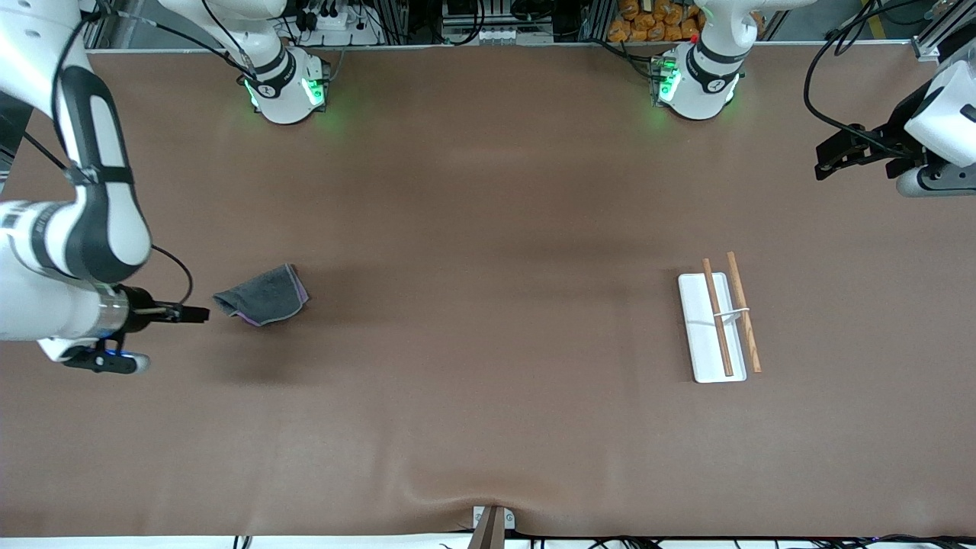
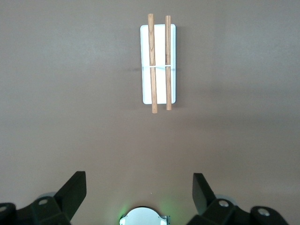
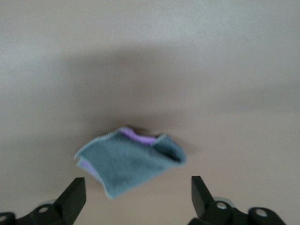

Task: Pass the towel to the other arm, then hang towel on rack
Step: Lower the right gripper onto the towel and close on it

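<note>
- Front view shows the towel (image 1: 263, 296) lying crumpled on the table (image 1: 488, 396) toward the right arm's end, dark grey face up with purple edging showing along one side.
- Right claw (image 1: 200, 313) is well above the table, just beside the towel, on the side away from the rack; its two fingers stand apart in the right wrist view, with the towel (image 3: 129, 164) lying ahead and between them.
- Left claw (image 1: 827, 162) hangs high over the left arm's end of the table, waiting, fingers spread wide apart and holding nothing.
- Rack (image 1: 717, 320) rests toward the left arm's end, well apart from the towel, its rods running near-to-far.
- My judgement: the right arm is far nearer the towel, so it should pick up first, lowering toward the cloth before closing.
</note>
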Controlling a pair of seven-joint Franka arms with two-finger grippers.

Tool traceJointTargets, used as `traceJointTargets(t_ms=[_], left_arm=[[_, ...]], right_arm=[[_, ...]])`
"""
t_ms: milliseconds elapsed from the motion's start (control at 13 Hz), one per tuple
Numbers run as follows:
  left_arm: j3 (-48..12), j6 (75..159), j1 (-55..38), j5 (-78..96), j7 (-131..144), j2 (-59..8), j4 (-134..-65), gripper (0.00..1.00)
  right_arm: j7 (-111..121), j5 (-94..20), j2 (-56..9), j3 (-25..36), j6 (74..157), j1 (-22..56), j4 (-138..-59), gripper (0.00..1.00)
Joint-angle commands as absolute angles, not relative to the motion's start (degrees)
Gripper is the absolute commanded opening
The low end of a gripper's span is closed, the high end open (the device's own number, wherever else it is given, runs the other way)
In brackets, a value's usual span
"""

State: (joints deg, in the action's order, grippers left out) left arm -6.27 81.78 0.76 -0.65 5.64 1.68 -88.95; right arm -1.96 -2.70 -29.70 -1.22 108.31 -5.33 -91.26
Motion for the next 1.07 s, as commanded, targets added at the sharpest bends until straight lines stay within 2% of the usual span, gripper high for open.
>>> traceJointTargets(t_ms=[0,307,690,997], left_arm=[[-6.42,81.12,1.05,-0.35,5.71,1.85,-88.95,1.0],[-6.42,81.21,1.05,-0.35,5.63,1.85,-89.38,1.0],[-6.42,81.21,1.05,-0.35,5.71,1.58,-89.38,1.0],[-6.42,81.21,1.05,-0.35,5.63,1.58,-89.65,1.0]], right_arm=[[-2.2,-3.78,-33.56,-1.76,113.54,-3.79,-92.11,0.87],[2.53,-3.96,-35.94,-1.76,115.4,-2.99,-92.98,0.82],[5.45,-4.48,-36.47,-1.93,116.98,-2.02,-96.67,0.66],[5.45,-4.48,-36.56,-2.02,118.04,-1.58,-97.99,0.62]])
